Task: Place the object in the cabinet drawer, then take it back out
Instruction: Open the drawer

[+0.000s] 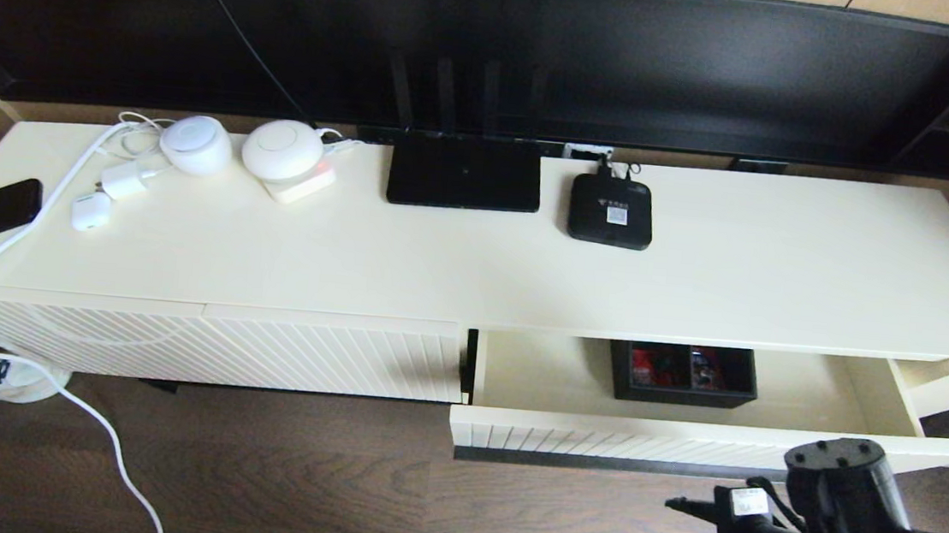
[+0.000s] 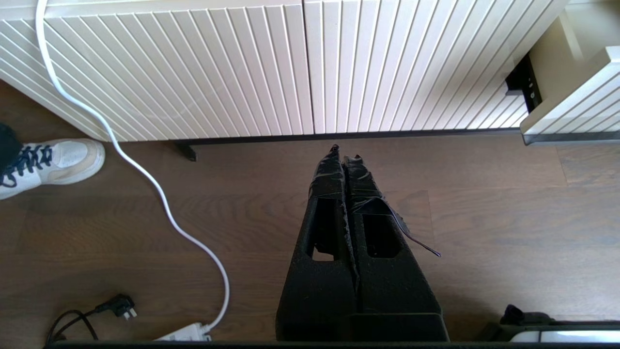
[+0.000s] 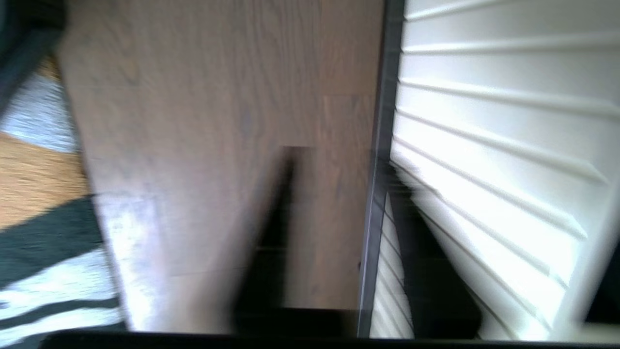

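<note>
Drawer (image 1: 682, 444) open, well out from under the cream top (image 1: 526, 271). Box (image 1: 682, 374) inside, at the back, in the middle, its far edge tucked under the lip of the top. Red and white packets in two of its parts. Bare cream floor of the drawer on both sides of the box and in front of it, so lots of room there. Little room above the back half, with the top hanging over it. Dark handle bar (image 1: 595, 462) along the low edge of the drawer front.

Right arm (image 1: 841, 496) low, in front of the drawer's right end, close to the front. Right gripper (image 3: 344, 160) down by the handle bar (image 3: 378, 194), fingers spread apart. One finger (image 3: 271, 232) out over the floor, the other (image 3: 426, 271) on the ribbed side. Nothing held. Hard to tell in the blur whether touching the bar.

Left gripper (image 2: 344, 155) over the brown floor, well off to the left, aimed at the foot of the ribbed front (image 2: 242, 68) with no handle. Fingers pressed flat together, nothing between them. Open floor all round it. White cable (image 2: 145, 179) curling across the floor on one side, well apart from the fingers. Shoe (image 2: 53, 162) further off, by the cabinet's edge.
</note>
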